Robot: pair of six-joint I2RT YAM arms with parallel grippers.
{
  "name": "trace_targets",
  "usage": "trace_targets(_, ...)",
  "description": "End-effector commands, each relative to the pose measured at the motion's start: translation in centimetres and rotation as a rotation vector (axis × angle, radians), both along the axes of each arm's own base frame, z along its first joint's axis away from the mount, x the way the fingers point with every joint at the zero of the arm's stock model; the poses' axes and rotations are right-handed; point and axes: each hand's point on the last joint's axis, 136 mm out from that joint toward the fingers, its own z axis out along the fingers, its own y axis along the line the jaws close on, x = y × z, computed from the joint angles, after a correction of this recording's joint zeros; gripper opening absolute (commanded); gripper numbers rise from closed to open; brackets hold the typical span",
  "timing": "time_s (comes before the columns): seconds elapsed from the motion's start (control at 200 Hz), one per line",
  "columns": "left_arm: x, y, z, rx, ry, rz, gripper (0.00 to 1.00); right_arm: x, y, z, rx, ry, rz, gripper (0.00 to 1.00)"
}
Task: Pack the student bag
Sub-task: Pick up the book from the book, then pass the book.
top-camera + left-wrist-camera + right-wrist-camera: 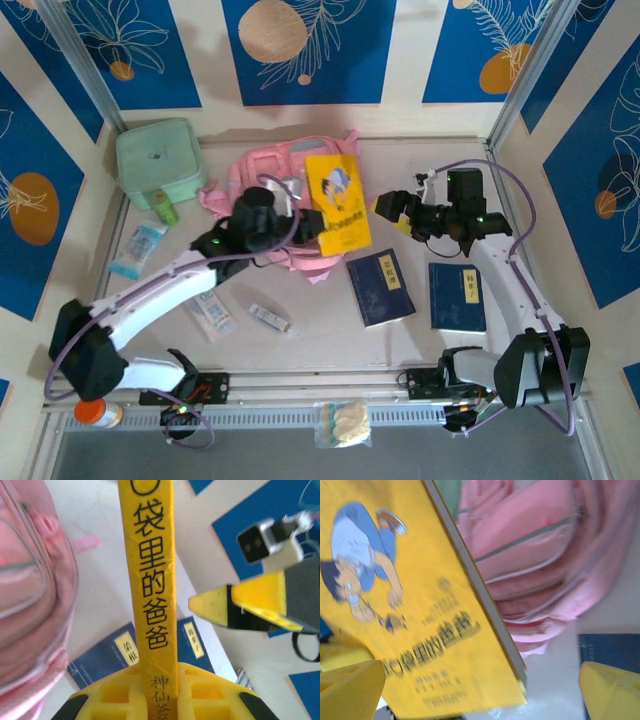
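Left tool (159, 690) clamping book (152, 580), student bag (30, 605) below

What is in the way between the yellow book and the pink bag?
Nothing visible. The left gripper holds the yellow book roughly flat above the right part of the student bag, with just air between them. The right gripper, open, is on the book's other side, away from the bag.

1. You see walls (205, 60) all around, cream with big blue panels (150, 40).
2. The panels have gold circles (272, 30) and white leaf drawings.
3. Shiny metal posts (80, 60) stand in the back corners.
4. Your table (320, 335) is pale grey, and the light on it is even.
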Motion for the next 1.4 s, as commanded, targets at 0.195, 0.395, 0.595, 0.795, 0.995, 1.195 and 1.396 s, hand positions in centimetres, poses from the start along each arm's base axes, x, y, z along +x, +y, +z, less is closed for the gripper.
trace_targets(0.195, -2.7, 2.1, 10.3, -0.170, -0.212, -0.179, 0.00, -2.2, 5.5, 8.0, 0.221, -0.207, 0.293, 0.99)
trace_targets(0.395, -3.1, 1.5, 14.0, -0.276, -0.239, -0.222, 0.00, -1.0, 5.4, 8.5, 0.236, -0.210, 0.291, 0.99)
trace_targets(0.595, -3.2, 0.4, 16.6, -0.410, -0.236, -0.289, 0.00, -2.5, 6.8, 10.7, 0.335, -0.251, 0.433, 0.99)
trace_targets(0.795, -0.9, 0.8, 13.9, -0.285, -0.212, -0.184, 0.00, -3.9, 6.8, 12.7, 0.358, -0.300, 0.461, 1.00)
trace_targets(0.995, 0.8, 2.1, 10.4, -0.149, -0.176, -0.088, 0.00, -3.5, 5.6, 12.2, 0.346, -0.282, 0.402, 0.85)
trace_targets(1.195, 1.1, 2.3, 9.4, -0.123, -0.166, -0.076, 0.00, -2.8, 5.6, 11.1, 0.329, -0.248, 0.381, 0.54)
trace_targets(1.396, 1.3, 1.7, 8.6, -0.139, -0.146, -0.096, 0.00, -1.6, 5.7, 9.5, 0.299, -0.193, 0.354, 0.20)
